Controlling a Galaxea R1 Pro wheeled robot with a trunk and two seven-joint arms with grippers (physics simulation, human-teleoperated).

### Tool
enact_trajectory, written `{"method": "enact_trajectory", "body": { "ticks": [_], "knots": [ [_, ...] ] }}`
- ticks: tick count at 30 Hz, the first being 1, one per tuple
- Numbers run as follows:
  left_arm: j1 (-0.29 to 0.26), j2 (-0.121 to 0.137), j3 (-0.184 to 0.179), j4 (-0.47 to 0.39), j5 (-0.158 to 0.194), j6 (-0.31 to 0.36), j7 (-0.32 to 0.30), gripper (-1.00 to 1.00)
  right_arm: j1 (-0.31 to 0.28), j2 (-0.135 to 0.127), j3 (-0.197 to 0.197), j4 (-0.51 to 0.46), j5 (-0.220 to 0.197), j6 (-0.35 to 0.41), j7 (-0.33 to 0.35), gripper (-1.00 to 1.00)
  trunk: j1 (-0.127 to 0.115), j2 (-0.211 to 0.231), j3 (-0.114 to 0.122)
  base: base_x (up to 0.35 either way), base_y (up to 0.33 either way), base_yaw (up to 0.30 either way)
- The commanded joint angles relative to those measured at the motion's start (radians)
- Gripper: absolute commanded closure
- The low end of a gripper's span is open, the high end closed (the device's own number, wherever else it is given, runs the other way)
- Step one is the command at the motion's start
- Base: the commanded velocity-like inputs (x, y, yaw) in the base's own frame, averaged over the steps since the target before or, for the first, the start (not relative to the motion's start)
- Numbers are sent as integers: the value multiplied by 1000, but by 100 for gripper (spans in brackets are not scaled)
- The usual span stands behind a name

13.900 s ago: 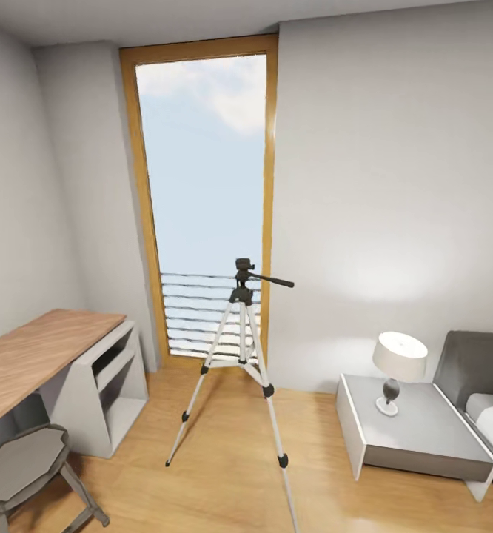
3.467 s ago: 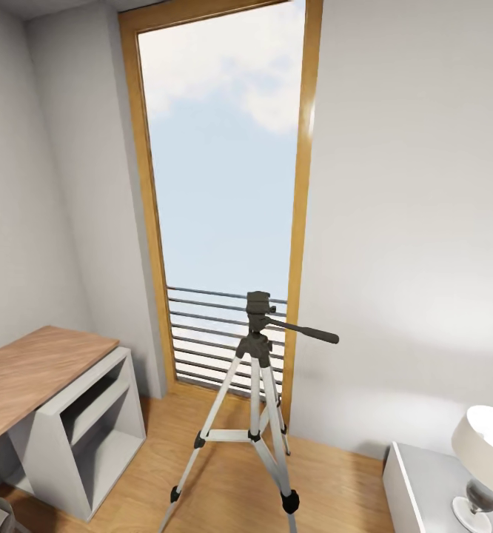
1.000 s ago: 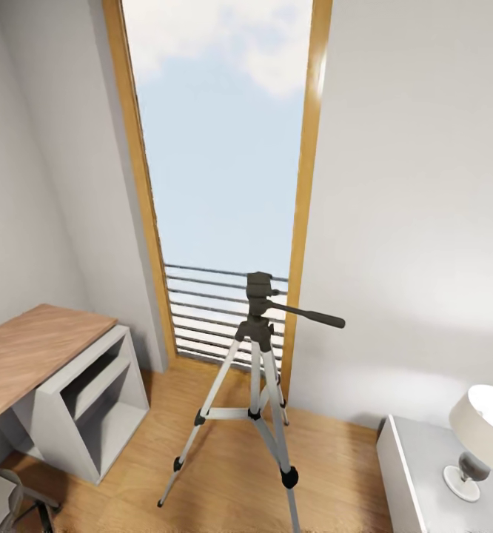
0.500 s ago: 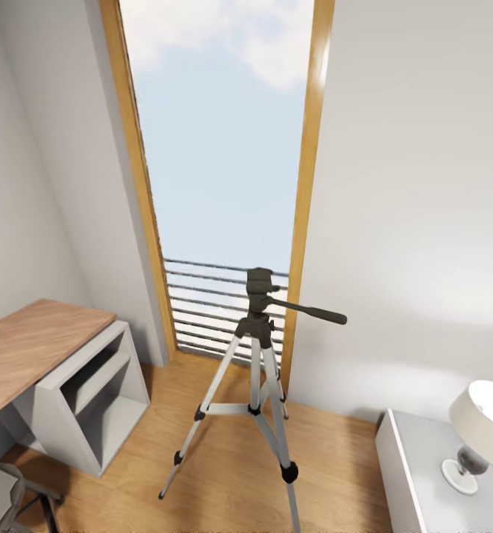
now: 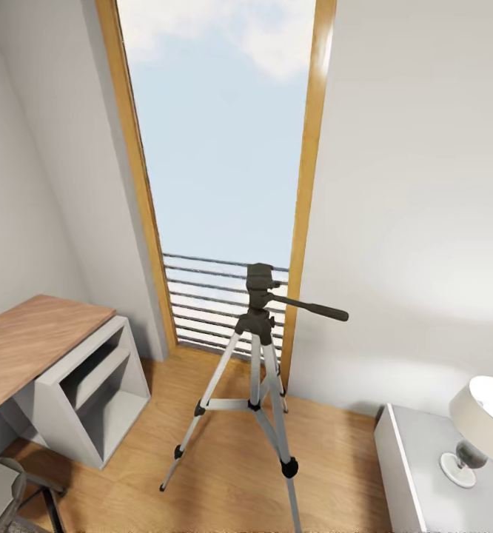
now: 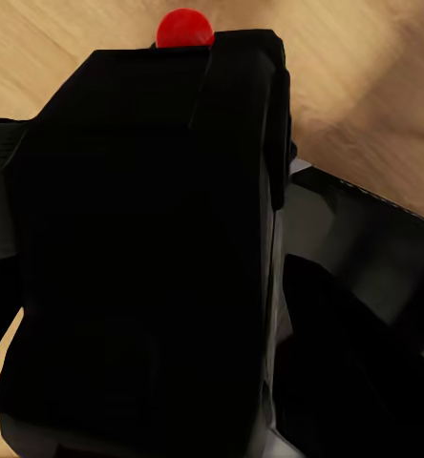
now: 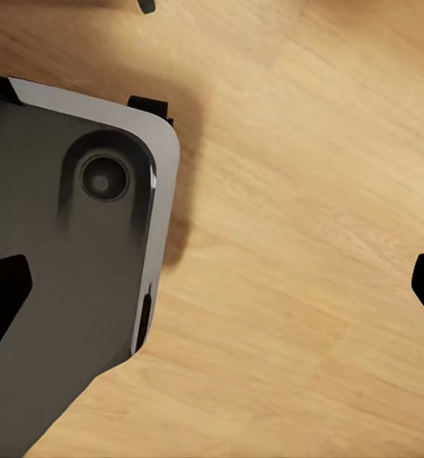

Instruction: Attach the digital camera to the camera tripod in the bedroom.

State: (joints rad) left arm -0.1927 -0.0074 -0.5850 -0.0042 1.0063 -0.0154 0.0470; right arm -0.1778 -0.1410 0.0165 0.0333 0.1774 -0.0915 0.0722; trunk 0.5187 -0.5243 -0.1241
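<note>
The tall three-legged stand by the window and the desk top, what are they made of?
The tall three-legged camera tripod: its thin legs look like silver-grey metal with a dull sheen, while its black joints and head look like matte plastic, perhaps. The brown desk top looks like wood, with streaky grain lines and a smooth finish.

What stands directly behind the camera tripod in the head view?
Behind the camera tripod is the tall wood-framed window with horizontal railing bars. The tripod's head and legs cover part of those bars and the frame's lower right edge.
</note>
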Motion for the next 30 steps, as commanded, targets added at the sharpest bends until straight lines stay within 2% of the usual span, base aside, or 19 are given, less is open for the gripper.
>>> {"method": "enact_trajectory", "body": {
  "ticks": [1,30],
  "knots": [
    [-1,0,-9,0,5,-2,4,100,-2,-1,1,4,5,-7,1,-100,0,-2,-3,0,0,0],
    [-1,0,-9,0,5,-2,4,100,-2,-1,1,4,5,-11,1,-100,0,-2,-51,0,0,0]
  ]
}}
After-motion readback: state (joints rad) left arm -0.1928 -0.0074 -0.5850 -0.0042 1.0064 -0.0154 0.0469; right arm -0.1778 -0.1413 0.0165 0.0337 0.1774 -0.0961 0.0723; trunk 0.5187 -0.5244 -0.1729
